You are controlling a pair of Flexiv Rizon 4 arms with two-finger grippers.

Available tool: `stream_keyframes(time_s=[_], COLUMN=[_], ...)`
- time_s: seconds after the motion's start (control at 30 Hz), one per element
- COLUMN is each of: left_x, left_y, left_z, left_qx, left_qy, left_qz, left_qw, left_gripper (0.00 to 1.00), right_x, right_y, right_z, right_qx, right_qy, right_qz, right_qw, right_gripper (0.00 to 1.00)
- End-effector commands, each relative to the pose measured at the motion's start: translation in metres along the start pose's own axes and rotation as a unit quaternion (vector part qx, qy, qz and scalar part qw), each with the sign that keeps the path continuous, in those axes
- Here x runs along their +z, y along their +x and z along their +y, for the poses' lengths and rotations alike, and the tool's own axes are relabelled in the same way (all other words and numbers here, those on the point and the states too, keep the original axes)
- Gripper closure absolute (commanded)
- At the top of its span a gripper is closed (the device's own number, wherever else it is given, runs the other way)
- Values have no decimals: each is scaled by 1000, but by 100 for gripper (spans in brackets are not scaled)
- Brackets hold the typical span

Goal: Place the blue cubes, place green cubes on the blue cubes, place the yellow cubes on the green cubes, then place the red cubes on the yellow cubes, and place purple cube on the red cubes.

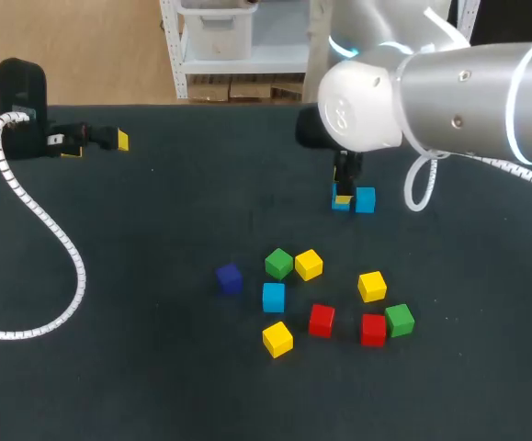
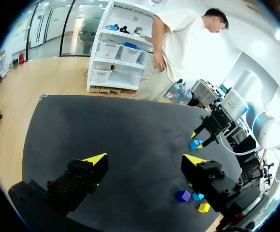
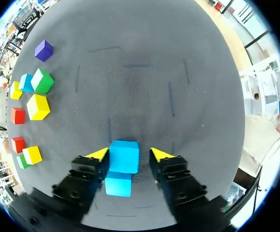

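The table point(image 1: 155, 276) is covered in a dark, matte, faintly grainy cloth. The right gripper point(image 3: 129, 154) hangs low over it with its black, blocky fingers apart. A smooth, sharp-edged blue cube point(image 3: 124, 159) sits on the cloth between the yellow tips. One tip is at the cube's side and a gap shows at the other, so the cube is not clamped. A second blue cube point(image 3: 118, 184) lies just beside it, back toward the wrist.

The other cubes lie scattered nearer the robot, all plain, glossy blocks:
- a purple cube point(image 1: 230, 278)
- a third blue cube point(image 1: 273, 297)
- green cubes point(image 1: 278, 264) and point(image 1: 399, 320)
- yellow cubes point(image 1: 309, 265), point(image 1: 371, 286) and point(image 1: 277, 339)
- red cubes point(image 1: 321, 320) and point(image 1: 373, 329)

The left gripper point(image 2: 144, 162) is well away at the table's far left, its wedge-shaped yellow tips spread wide with nothing between them. A white spiral-wrapped cable point(image 1: 54, 239) curls across the cloth below it.
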State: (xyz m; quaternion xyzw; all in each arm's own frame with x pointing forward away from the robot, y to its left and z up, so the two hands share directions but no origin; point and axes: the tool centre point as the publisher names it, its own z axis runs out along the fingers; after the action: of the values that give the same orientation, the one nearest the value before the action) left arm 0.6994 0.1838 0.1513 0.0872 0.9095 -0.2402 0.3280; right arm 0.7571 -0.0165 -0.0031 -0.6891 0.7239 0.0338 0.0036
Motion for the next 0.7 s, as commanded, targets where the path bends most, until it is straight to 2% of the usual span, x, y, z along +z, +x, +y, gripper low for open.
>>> stream_keyframes(time_s=[0.03,0.37,0.47,0.6,0.7], left_x=[0,0,0,0,0], left_y=[1,1,1,1,1], left_z=[1,1,1,1,1], left_qx=[1,1,1,1,1], left_qy=[3,3,3,3,3], left_qz=[-2,-2,-2,-2,-2], left_qw=[1000,1000,1000,1000,1000], left_gripper=[0,0,0,0,0], right_x=[1,0,-1,-2,-3], right_y=[0,0,0,2,4], right_z=[-1,6,8,8,10], right_qx=[0,-3,-5,-5,-6], right_qy=[-3,-11,-11,-11,-11], right_qz=[0,-2,-1,-1,-1], right_qw=[1000,1000,1000,1000,1000], right_gripper=[61,65,71,89,91])
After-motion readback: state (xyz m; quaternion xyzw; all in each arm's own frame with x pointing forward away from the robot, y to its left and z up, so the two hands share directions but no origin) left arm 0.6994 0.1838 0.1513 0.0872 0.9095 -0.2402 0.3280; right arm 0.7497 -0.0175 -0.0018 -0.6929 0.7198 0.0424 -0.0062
